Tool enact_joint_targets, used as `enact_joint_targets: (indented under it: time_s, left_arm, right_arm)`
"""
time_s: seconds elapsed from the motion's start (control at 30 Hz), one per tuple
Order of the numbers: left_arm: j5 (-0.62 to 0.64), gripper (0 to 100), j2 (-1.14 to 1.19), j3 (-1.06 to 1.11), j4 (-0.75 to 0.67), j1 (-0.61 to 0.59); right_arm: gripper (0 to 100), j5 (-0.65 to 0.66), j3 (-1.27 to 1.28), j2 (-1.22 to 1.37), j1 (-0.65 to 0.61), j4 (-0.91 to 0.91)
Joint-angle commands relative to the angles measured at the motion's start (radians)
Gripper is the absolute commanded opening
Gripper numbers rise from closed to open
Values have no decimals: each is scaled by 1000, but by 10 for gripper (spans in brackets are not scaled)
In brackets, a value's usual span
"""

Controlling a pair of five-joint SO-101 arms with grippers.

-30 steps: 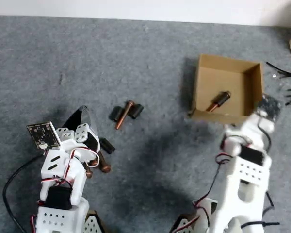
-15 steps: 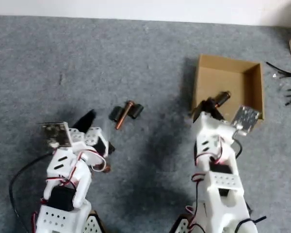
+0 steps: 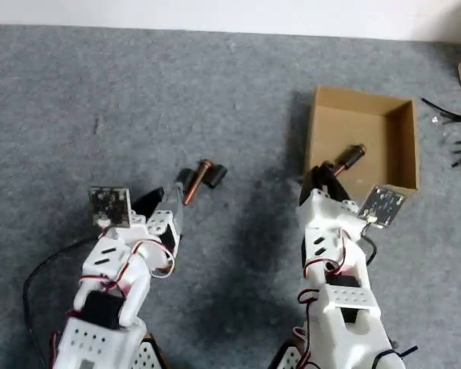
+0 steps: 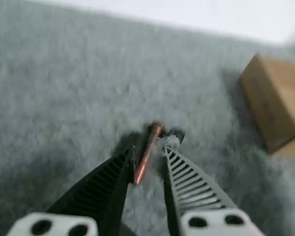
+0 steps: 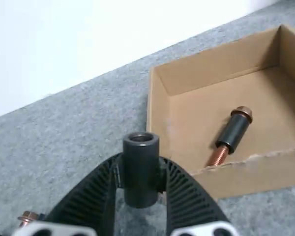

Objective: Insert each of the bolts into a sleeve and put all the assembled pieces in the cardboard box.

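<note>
Bolts first: one loose copper bolt (image 4: 146, 153) lay on the grey carpet (image 3: 238, 84), at nine o'clock from the brown cardboard box (image 3: 361, 96), with a short black cylindrical sleeve (image 3: 217, 175) just beside its head. Left gripper (image 4: 148, 150) stood at that bolt's seven o'clock, jaws parted to a narrow gap above the carpet, short of the shank. Right gripper (image 5: 140, 172) sat at the box's seven o'clock corner, clamped on an upright black sleeve (image 5: 140, 155). Inside the box lay a bolt already wearing its sleeve (image 5: 232, 133).
</note>
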Motion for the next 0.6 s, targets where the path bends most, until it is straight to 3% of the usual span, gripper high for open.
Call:
enact_joint_targets:
  time_s: [0.0,0.07,0.13,0.37,0.57]
  left_arm:
    - [-15,97,292,-101,-147,18]
    - [-17,95,490,-193,-163,22]
    - [-12,95,670,-321,-89,19]
    - [137,95,1064,-903,577,-44]
    - [137,95,1259,-967,675,-99]
  right_arm:
    - [5,-8,-8,-13,-7,-33]
    - [5,-8,-8,-13,-4,-33]
    - [5,-8,-8,-5,-2,-31]
    - [5,-8,-7,-5,-5,-28]
    - [5,-8,-8,-4,-5,-28]
